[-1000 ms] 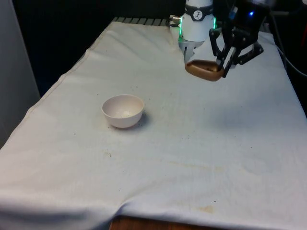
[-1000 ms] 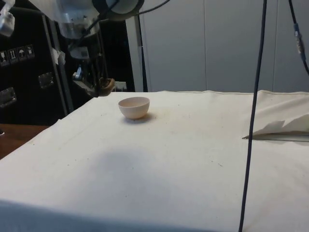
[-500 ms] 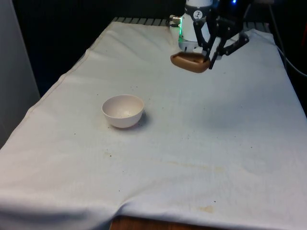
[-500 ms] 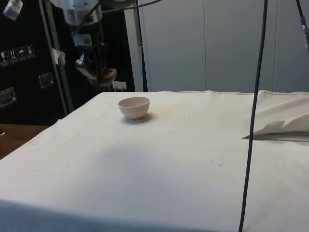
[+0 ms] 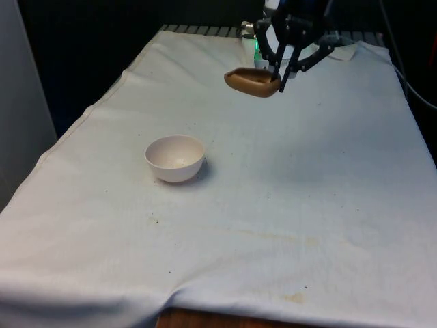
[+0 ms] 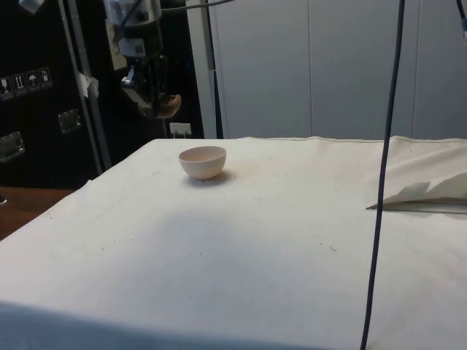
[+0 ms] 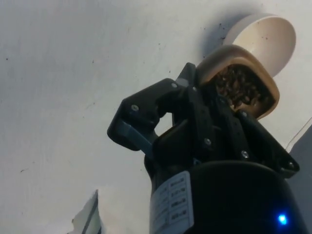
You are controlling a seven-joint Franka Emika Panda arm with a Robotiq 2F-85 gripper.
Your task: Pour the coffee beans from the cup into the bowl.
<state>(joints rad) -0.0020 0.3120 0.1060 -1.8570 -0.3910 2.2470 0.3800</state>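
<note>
Two things matter in the front view: the brown cup [image 5: 251, 82], clamped in the hand [image 5: 276, 80] well above the desk [image 5: 328, 205], and the white bowl [image 5: 175, 158] standing on the cloth nearer the camera and toward the front view's left. Against the frame half a second ago, the cup has shifted further toward the front view's left and a little higher; a second ago it hung lower and well to the right. The bowl has not moved. The cup is near level, its mouth up, and the black fingers grip its rim on the side nearer the robot.

Side view: the hand [image 6: 151, 98] holds the cup [image 6: 168, 106] in the air above and to the left of the bowl [image 6: 203, 161], well apart from it. It sits higher than before and closer to the line over the bowl.

Wrist view: the fingers [image 7: 204, 122] are closed on the cup's [image 7: 239, 80] rim, one inside and one outside. Dark coffee beans [image 7: 239, 87] fill the cup. Part of the bowl [image 7: 268, 39] shows just past the cup's far edge, on the cloth below.
</note>
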